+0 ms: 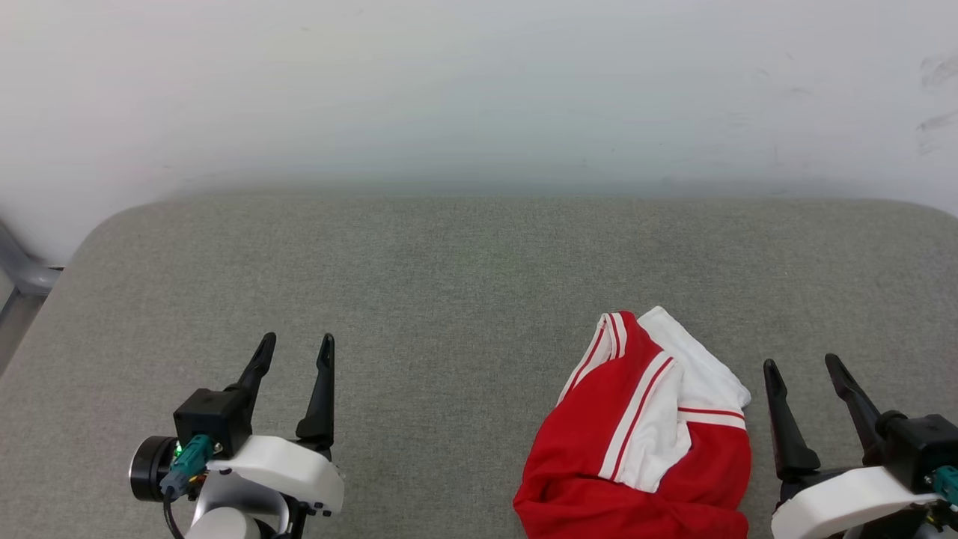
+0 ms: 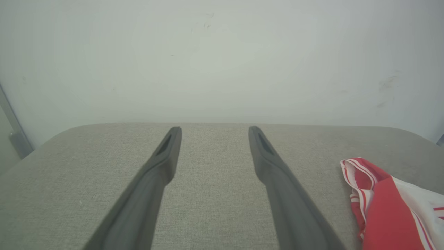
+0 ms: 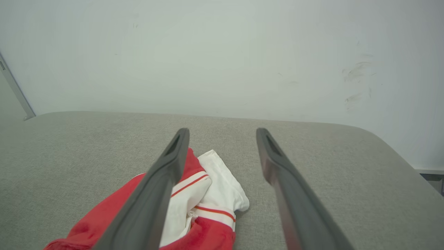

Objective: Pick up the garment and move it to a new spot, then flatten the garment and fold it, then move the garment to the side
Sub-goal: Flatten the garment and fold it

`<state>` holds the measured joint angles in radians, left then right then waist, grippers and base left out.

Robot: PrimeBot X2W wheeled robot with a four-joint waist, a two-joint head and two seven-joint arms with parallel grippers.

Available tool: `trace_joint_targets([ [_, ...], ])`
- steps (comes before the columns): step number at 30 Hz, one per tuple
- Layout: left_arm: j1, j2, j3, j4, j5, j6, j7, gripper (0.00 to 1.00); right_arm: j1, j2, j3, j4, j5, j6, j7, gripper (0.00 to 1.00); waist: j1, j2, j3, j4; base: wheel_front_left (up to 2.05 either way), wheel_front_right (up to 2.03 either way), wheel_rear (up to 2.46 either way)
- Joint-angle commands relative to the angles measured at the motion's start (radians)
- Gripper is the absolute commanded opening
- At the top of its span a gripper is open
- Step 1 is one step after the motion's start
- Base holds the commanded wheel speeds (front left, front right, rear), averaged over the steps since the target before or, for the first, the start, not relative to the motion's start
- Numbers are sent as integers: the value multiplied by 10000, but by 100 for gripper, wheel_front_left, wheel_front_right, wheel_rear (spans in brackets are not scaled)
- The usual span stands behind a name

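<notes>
The garment [image 1: 599, 442] lies crumpled in a heap on the grey fabric surface [image 1: 464, 299], near its front edge, right of centre. It is red with white, red-striped sleeve ends showing on top. My right gripper [image 1: 802, 364] stands open just to the right of the heap, apart from it, nothing between its fingers. In the right wrist view the garment [image 3: 208, 194] sits below and left of that gripper [image 3: 222, 133], partly hidden by the left finger. My left gripper [image 1: 296, 340] is open over bare fabric at the lower left. The left wrist view has the left gripper [image 2: 214, 131] open, with the garment [image 2: 385, 205] at the far right.
A pale wall [image 1: 479, 90] rises behind the rounded far edge of the grey surface. A grey metal bar [image 1: 19, 273] stands at the far left, beyond the surface's corner. Bare grey fabric stretches between the grippers and toward the wall.
</notes>
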<state>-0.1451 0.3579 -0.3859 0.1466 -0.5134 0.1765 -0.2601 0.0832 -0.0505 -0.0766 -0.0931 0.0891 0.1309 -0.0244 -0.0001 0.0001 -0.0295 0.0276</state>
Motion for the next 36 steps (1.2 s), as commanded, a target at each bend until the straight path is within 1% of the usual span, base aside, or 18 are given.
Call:
trace_joint_targets([
  [1,133,-16,20,-49,67,-71,-73,100,76,6,12,-70,79,-3,22,100,1,-1,2,4,0,0,0],
  [13,14,-128,118,51,173,-259,-75,100,24,6,22,-116,106,-3,48,100,1,-1,68,41,0,0,0],
  [18,-342,-267,-248,75,198,-495,231,100,20,6,-77,-137,105,-3,36,100,1,-1,162,117,0,0,0],
  [21,-744,-523,-739,28,239,-797,658,100,27,6,-138,-153,53,-3,87,100,1,-1,255,194,0,0,0],
  [26,-1551,-1125,-1749,76,204,-1487,1605,100,-146,6,-100,-272,-45,-3,176,100,1,-1,580,195,0,0,0],
  [32,-2355,-1799,-2926,454,-21,-2344,3068,100,-363,6,-73,-359,-92,-5,234,100,1,-1,1054,-23,0,0,0],
  [36,-2742,-2065,-3677,774,-271,-2741,4067,100,-516,6,-74,-332,-117,-3,236,100,1,-1,1329,-218,0,0,0],
])
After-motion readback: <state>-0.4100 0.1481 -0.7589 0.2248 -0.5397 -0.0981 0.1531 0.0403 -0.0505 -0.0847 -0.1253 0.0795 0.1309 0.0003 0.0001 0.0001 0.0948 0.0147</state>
